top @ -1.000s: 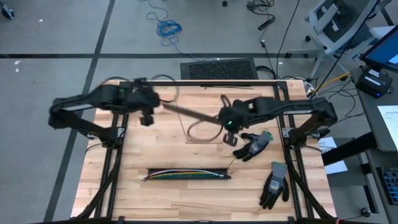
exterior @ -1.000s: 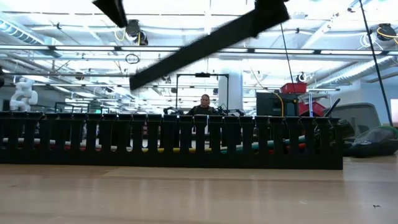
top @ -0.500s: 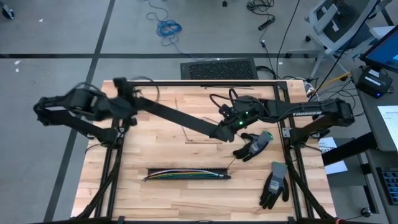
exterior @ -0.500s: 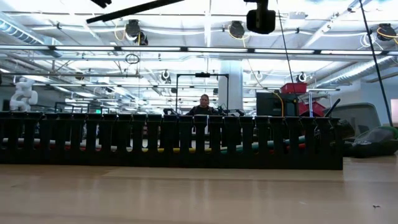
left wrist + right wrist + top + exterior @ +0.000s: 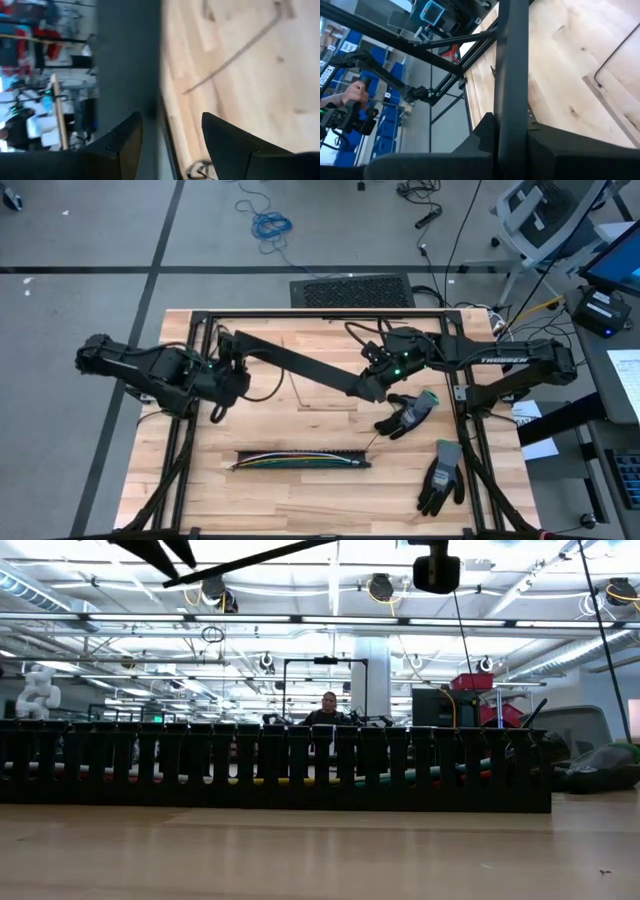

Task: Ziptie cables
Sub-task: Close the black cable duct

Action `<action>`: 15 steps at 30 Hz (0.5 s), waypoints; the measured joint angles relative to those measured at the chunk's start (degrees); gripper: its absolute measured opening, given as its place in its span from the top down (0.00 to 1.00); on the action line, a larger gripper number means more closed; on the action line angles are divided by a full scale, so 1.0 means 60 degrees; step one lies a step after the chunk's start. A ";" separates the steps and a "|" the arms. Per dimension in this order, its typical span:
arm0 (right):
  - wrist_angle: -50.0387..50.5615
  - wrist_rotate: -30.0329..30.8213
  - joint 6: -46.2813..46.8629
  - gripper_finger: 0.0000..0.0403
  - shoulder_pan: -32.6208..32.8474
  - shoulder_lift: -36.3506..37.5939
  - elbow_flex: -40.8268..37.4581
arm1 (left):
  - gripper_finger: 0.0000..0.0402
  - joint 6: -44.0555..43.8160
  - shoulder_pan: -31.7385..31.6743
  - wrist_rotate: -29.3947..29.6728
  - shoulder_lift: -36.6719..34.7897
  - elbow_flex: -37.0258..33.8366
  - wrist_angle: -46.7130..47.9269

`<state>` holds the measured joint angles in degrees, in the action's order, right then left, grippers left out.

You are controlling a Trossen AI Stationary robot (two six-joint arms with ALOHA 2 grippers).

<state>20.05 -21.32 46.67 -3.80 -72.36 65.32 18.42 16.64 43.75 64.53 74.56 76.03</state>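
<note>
The cables (image 5: 298, 461) lie inside the black slotted strip (image 5: 345, 463) near the table's front edge. In the low view their colours show through the strip's slots (image 5: 300, 780). My right gripper (image 5: 372, 385) hovers over the table's middle right, shut on a long flat black bar (image 5: 295, 363). The bar reaches toward the far left. My left gripper (image 5: 222, 385) is open above the table's left side, below the bar's free end (image 5: 228, 339). Nothing is between its fingers (image 5: 170, 117). My right gripper pinches the bar's right end (image 5: 512, 117) between its two fingers. The fingers come from the table's right and lie along the bar, which runs straight on ahead of them. The bar is lifted clear of the table, flat face up, with its other end free.
Two grey-and-black gloves (image 5: 405, 412) (image 5: 440, 475) lie at the right front. A thin dark strand (image 5: 300, 392) loops on the wood under the bar. A black frame (image 5: 320, 313) rims the table. A person's hand (image 5: 354, 94) holding a handle shows beyond the table.
My right gripper has rolled its wrist, turning the bar from edge-up to flat face up. In the low view the bar has risen from a steep slant to a thin line at the top. My left gripper has swung toward the near edge and sunk a little, staying open.
</note>
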 joint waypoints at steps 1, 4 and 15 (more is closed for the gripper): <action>0.0004 -0.0012 -0.0033 1.00 0.0001 -0.0004 0.0000 | 0.50 0.0003 0.0000 0.0160 0.0000 0.0000 -0.0145; 0.0050 -0.0060 -0.0076 1.00 0.0001 -0.0004 0.0000 | 0.50 0.0019 0.0000 0.0500 0.0000 0.0000 -0.0354; 0.0133 -0.0588 -0.0354 1.00 -0.0003 -0.0011 0.0004 | 0.50 0.1000 -0.0084 -0.0251 0.0192 0.0000 -0.0833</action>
<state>20.85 -24.84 44.55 -3.81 -72.42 65.34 24.42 16.14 42.24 65.69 74.56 71.04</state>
